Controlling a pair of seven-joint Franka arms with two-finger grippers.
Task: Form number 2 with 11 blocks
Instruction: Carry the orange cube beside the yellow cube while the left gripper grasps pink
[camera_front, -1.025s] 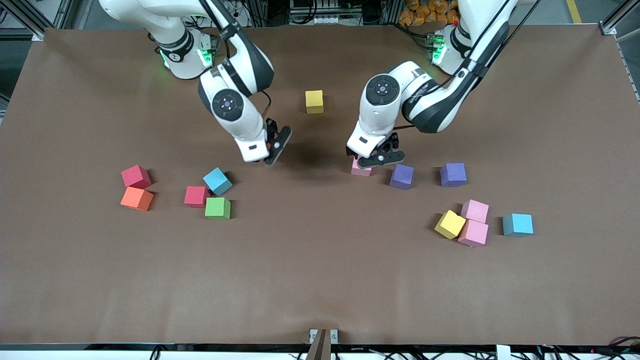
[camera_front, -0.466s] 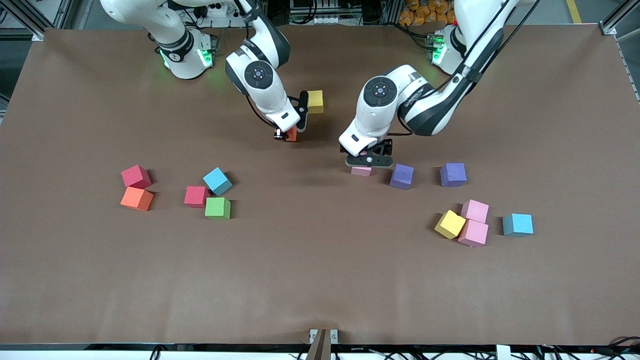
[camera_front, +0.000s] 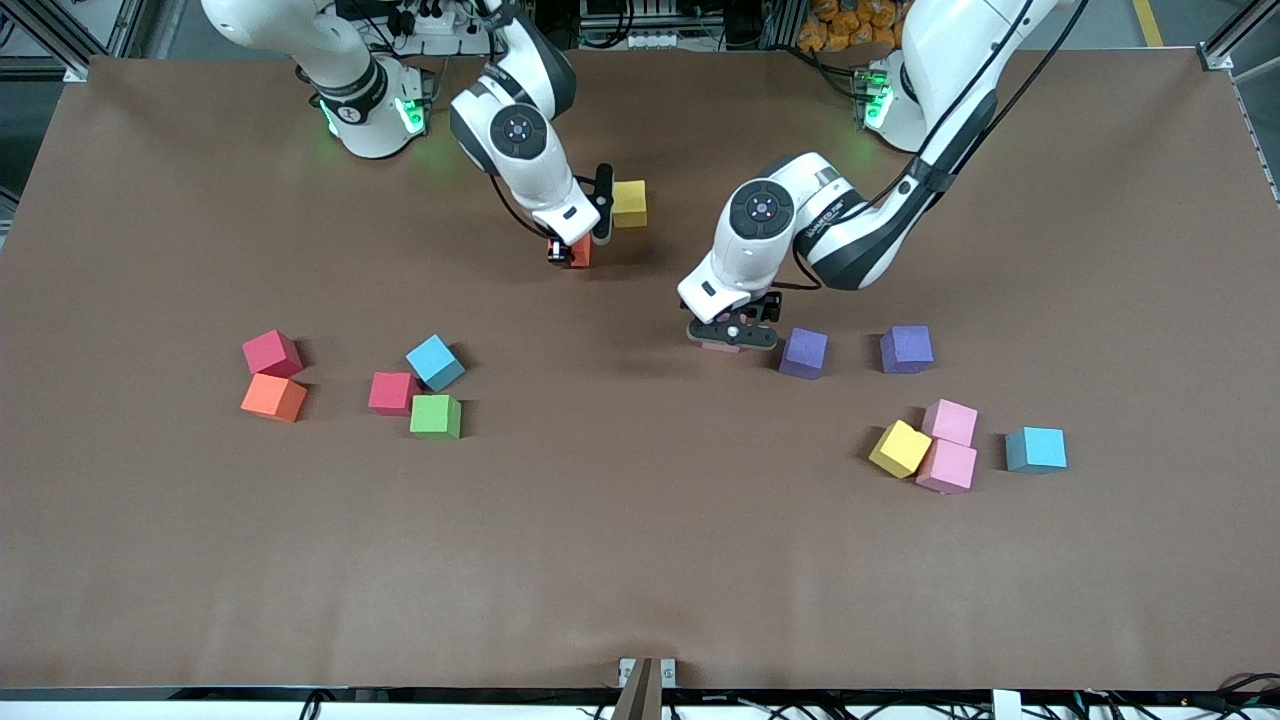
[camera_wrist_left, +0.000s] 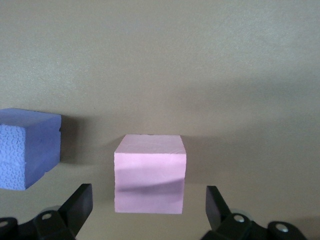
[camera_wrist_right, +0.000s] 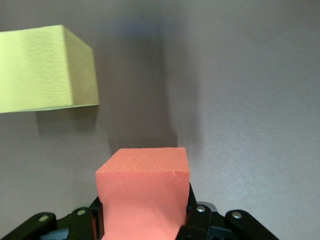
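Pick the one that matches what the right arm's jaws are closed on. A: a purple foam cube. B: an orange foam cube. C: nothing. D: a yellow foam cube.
B: the right wrist view shows the right gripper with its jaws shut on the orange foam cube, beside the yellow foam cube that rests free on the table.

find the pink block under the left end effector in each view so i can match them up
Front view: the pink block lies on the table beside a purple block, mostly hidden under the left end effector.
Left wrist view: the pink block sits between the open fingers of the left end effector.
Right wrist view: not in it.
Shared landmark: the purple block beside it shows in the front and left wrist views.
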